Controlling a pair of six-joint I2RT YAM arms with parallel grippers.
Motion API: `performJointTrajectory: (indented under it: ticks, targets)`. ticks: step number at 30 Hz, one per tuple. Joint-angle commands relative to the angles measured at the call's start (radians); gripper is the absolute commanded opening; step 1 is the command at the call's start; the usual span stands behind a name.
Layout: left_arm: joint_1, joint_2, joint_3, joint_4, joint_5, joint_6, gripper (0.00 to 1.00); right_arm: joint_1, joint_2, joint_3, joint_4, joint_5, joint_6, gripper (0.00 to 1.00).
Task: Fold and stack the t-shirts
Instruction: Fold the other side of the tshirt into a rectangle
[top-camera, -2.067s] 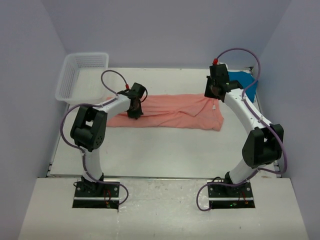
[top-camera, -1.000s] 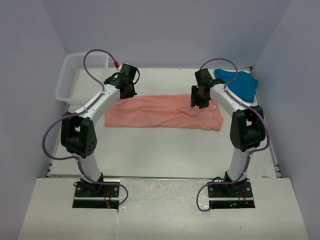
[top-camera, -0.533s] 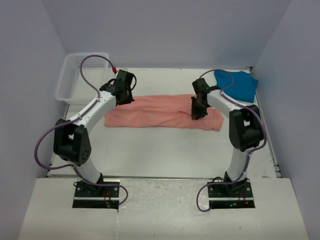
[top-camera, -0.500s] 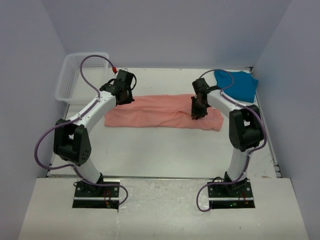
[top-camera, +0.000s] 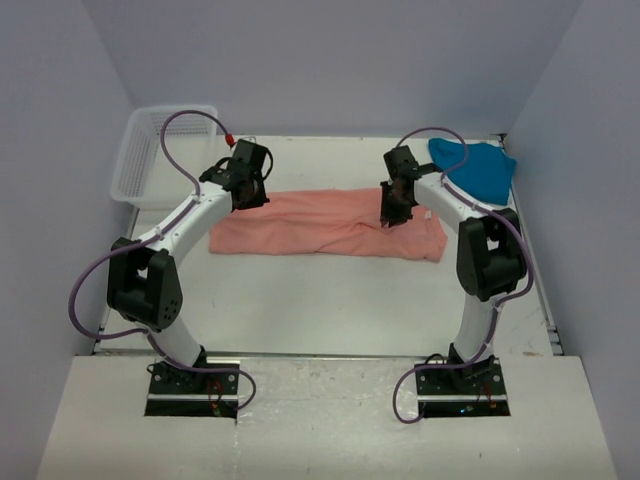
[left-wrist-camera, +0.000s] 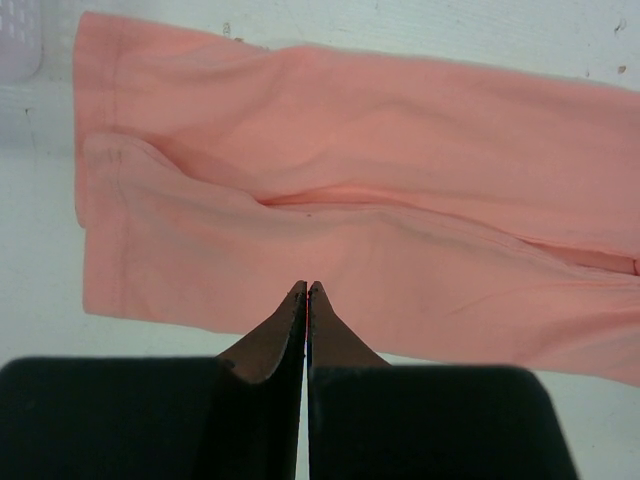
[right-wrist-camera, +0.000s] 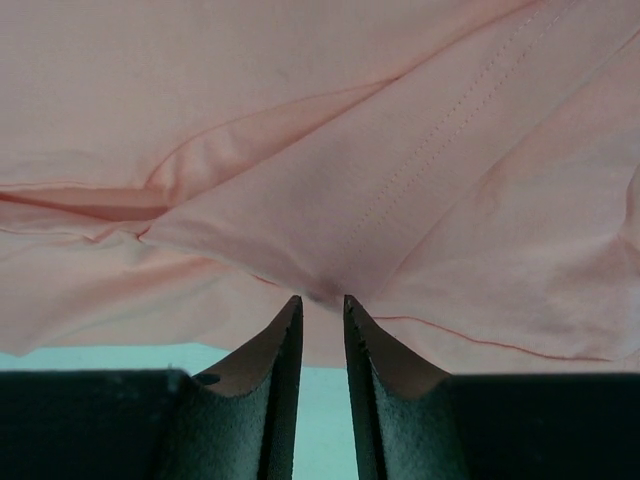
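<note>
Folding looks barely started: the salmon-pink t-shirt (top-camera: 330, 225) lies in a long strip across the table (top-camera: 330, 300), with the teal-blue t-shirt (top-camera: 480, 170) heaped far right. The left fingers (left-wrist-camera: 285, 330) are closed and empty, and the right fingers (right-wrist-camera: 275, 340) are slightly apart and empty above the pink shirt.

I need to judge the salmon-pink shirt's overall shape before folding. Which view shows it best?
The top external view: the salmon-pink shirt shows end to end as a long band. The left wrist view shows only one hemmed end; the right wrist view, just a close patch of creases and stitching.
</note>
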Motion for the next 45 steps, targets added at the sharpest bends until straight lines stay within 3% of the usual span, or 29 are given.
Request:
performJointTrajectory:
  ticks: [1,6,11,15,26,35,40,45]
  targets:
    - [0.0,-0.034,-0.005,0.038,0.011,0.038,0.0,0.006,0.022,0.032,-0.003,-0.02,0.008,0.24]
    - [0.0,-0.035,-0.007,0.041,0.011,0.044,0.0,0.006,0.006,0.009,0.011,-0.006,0.008,0.25]
    - [0.0,-0.025,-0.012,0.044,0.027,0.041,0.0,0.006,0.0,0.005,0.003,0.0,0.005,0.36]
    - [0.0,-0.028,-0.019,0.05,0.027,0.043,0.0,0.006,0.006,-0.012,0.012,0.006,0.005,0.38]
    - [0.0,-0.032,-0.022,0.052,0.023,0.046,0.0,0.006,0.026,-0.041,0.037,-0.007,0.013,0.26]
    - [0.0,-0.031,-0.027,0.05,0.026,0.049,0.0,0.006,0.041,0.003,0.025,-0.001,0.002,0.0]
    - [0.0,-0.025,-0.028,0.053,0.03,0.046,0.0,0.005,0.035,0.052,0.011,0.014,-0.024,0.0]
    - [0.0,-0.025,-0.027,0.052,0.032,0.047,0.0,0.006,0.115,0.224,-0.052,0.02,-0.079,0.0]
